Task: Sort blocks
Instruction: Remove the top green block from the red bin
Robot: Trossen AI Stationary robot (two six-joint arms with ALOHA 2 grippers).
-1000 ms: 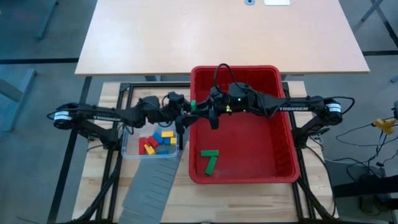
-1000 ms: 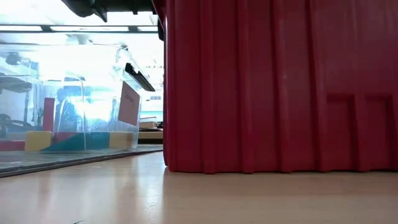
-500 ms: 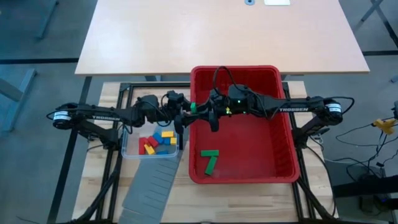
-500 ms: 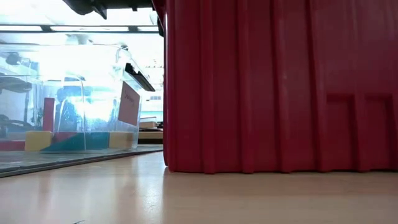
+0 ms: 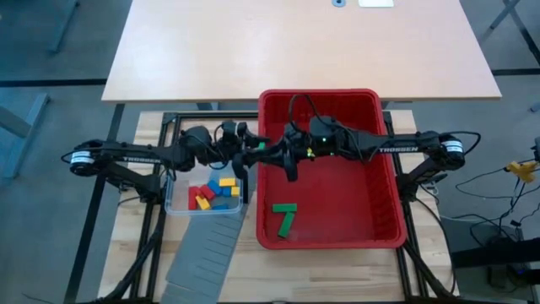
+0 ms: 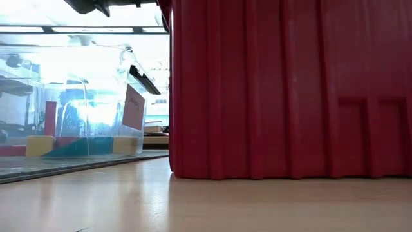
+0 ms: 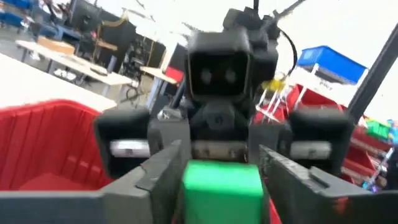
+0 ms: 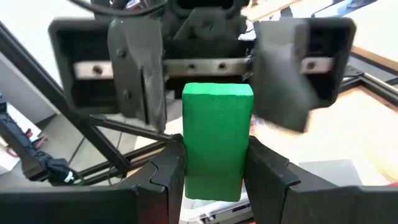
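Since a second ago the left gripper [image 5: 251, 153] has slid closer to the right one, its fingers narrowing around the far end of the green rectangular plastic block [image 5: 261, 147] that the right gripper [image 5: 268, 152] carries. That block hangs in the air over the left rim of the deep red plastic bin [image 5: 384, 181], between the two arms. In the right wrist view the green block [image 8: 216, 140] stands upright, pinched on both sides by the right arm's dark fingers [image 8: 268, 168], with the left arm's two fingers [image 8: 138, 74] flanking its upper end; one of them is blurred, and whether they already press on the block I cannot tell. The left wrist view shows the same block [image 7: 222, 182] sitting between the left fingers [image 7: 155, 171], with the right arm's wrist close behind it.

Two more green plastic bars [image 5: 285, 216] lie touching on the bin's floor, near its front wall. Left of the bin, a small clear plastic tub [image 5: 175, 205] holds a heap of red, yellow and blue blocks [image 5: 214, 193]; the low view shows some of them through the tub's wall [image 6: 87, 103]. A long grey slotted panel [image 5: 202, 253] lies just in front of the tub on the pale wooden tabletop [image 5: 126, 253].
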